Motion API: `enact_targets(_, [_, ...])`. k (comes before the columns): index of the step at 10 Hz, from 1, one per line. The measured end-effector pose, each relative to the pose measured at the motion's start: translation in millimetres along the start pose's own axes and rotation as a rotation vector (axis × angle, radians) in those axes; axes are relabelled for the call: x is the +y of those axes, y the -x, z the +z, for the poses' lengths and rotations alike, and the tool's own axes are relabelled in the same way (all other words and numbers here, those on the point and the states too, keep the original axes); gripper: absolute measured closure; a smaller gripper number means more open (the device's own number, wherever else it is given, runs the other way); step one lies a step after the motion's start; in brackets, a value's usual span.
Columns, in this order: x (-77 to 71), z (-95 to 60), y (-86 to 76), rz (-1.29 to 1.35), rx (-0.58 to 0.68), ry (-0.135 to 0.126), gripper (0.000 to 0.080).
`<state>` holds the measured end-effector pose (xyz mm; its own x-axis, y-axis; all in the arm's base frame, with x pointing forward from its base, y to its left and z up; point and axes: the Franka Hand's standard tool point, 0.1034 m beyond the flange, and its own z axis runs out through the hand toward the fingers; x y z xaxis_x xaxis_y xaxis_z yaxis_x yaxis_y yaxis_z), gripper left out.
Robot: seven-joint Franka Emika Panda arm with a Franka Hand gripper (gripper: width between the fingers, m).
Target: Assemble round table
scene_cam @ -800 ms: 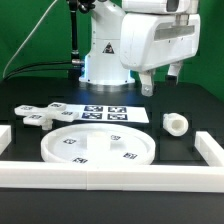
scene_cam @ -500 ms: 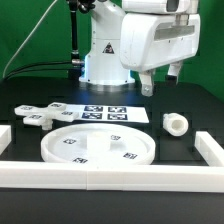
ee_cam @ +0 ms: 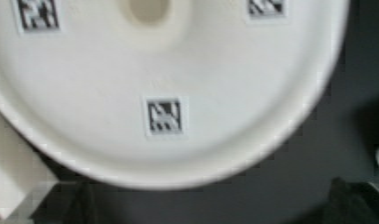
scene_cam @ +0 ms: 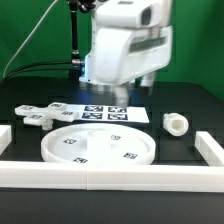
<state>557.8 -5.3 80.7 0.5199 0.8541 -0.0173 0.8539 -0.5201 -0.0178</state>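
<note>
The wrist view is blurred, and the round disc [ee_cam: 150, 90] overruns the frame, so part of its rim and three of its four tags are cut off. The dark shapes in two corners may be the fingertips, but I cannot be sure. In the exterior view the arm's white housing hides part of the gripper [scene_cam: 128, 92]; its jaws stand apart with nothing between them.

Lower in that view than the gripper lies the marker board [scene_cam: 105, 112], and past it the disc, close to the border rails [scene_cam: 110, 176]. The cross-shaped piece [scene_cam: 37, 117] lies toward the exterior view's left of the gripper. The post [scene_cam: 176, 123] is toward its right, apart from the disc.

The disc is white and flat, with a raised rim and small black-and-white tags.
</note>
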Motion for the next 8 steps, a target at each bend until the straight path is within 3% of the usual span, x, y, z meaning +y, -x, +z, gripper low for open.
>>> enact_targets(2, [7.7, 17.3, 14.5, -0.024, -0.001, -0.012, 0.0149])
enact_targets(8, [16.2, 45.9, 39.8, -0.046, 0.004, -0.025, 0.0149])
